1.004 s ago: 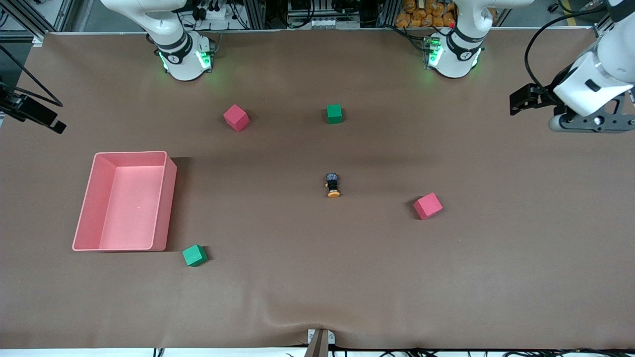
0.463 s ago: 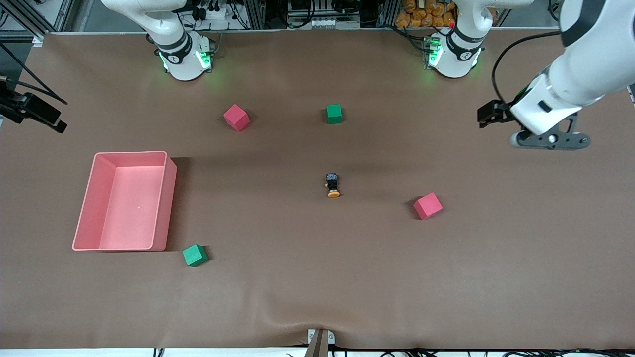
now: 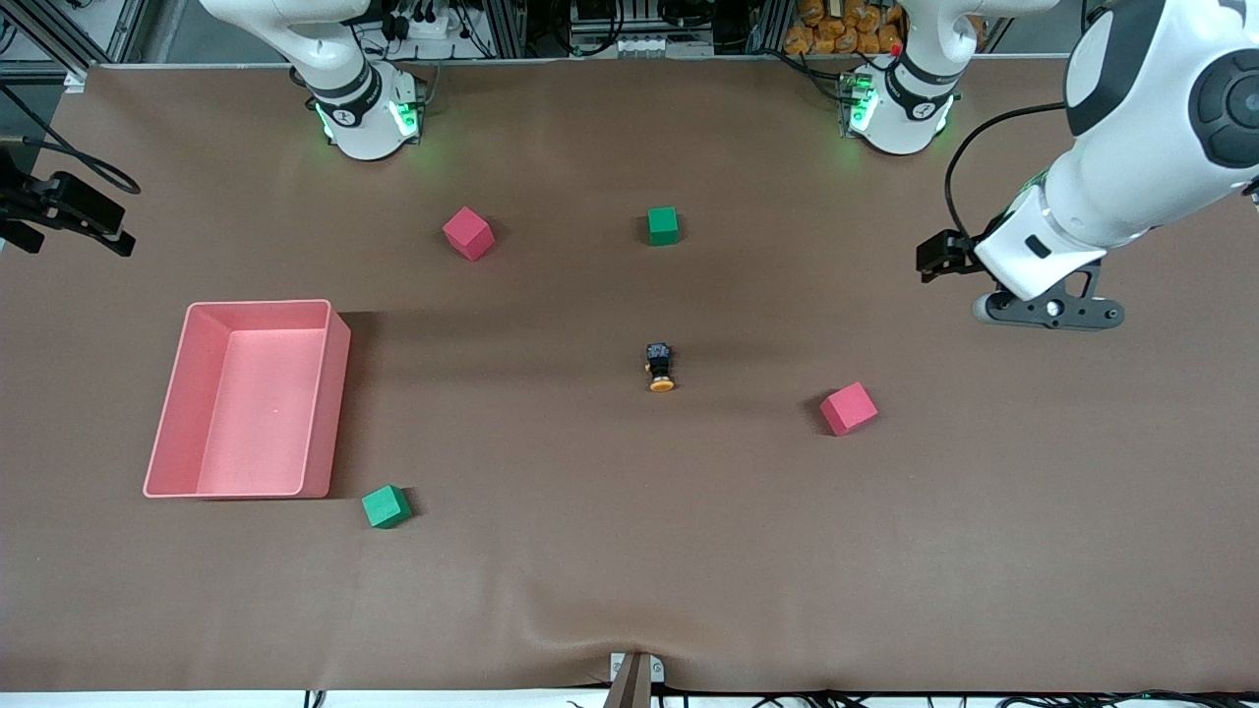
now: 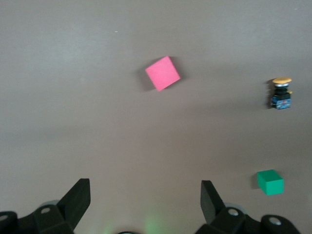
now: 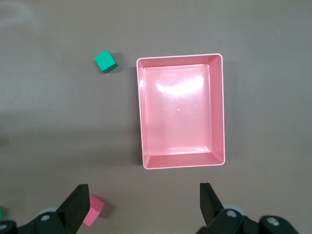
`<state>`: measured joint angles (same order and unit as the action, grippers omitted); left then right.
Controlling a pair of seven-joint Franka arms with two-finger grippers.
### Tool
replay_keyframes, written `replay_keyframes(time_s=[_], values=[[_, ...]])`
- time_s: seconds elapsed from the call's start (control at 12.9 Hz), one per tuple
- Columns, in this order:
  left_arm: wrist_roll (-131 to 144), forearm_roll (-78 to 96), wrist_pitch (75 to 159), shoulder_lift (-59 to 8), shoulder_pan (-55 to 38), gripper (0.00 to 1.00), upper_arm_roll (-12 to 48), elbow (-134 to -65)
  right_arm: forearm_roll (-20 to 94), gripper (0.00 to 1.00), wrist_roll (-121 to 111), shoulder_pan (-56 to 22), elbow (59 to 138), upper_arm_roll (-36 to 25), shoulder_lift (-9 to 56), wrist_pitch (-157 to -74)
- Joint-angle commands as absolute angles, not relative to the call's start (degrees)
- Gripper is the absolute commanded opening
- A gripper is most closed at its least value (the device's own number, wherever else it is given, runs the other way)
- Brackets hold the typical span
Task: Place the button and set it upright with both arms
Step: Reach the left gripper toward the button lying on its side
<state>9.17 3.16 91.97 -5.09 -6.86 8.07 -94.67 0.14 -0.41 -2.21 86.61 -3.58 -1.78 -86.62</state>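
Left end effector [image 3: 1048, 313] now closer; button [image 3: 660, 367] lying cap-toward-camera.

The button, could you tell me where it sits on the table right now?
In the front view the button lies on its side near the table's middle, between the pink tray and the pink cube, nearer the cube.

Brown-covered table [image 3: 629, 551], cabling and metal framing [image 3: 511, 29] along its edge.

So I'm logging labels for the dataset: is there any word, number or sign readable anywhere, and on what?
None readable.
Small round marks on the two green-lit robot bases: too small to read.
Tiny orange-capped black push-button, pink and green foam cubes, pink plastic tray: no text seen.
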Motion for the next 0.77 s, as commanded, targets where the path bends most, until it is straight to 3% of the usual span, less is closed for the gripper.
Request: replay_keyframes(time_s=[0.0, 0.46, 0.7], values=[[9.9, 5.2, 95.4, -5.1, -6.3, 1.0, 8.5, -96.6, -0.4, 1.0, -2.4, -0.8, 85.8, -2.2, -1.5, -85.4], [12.3, 8.3, 96.1, -5.7, -6.1, 1.0, 8.5, -96.8, 0.8, 1.0, -2.4, -0.7, 85.8, -2.4, -1.5, -85.3], [14.3, 13.8, 97.7, -10.2, -6.9, 1.0, 8.5, -96.7, 0.8, 1.0, -2.5, -0.6, 85.8, -2.3, -1.4, -85.3]])
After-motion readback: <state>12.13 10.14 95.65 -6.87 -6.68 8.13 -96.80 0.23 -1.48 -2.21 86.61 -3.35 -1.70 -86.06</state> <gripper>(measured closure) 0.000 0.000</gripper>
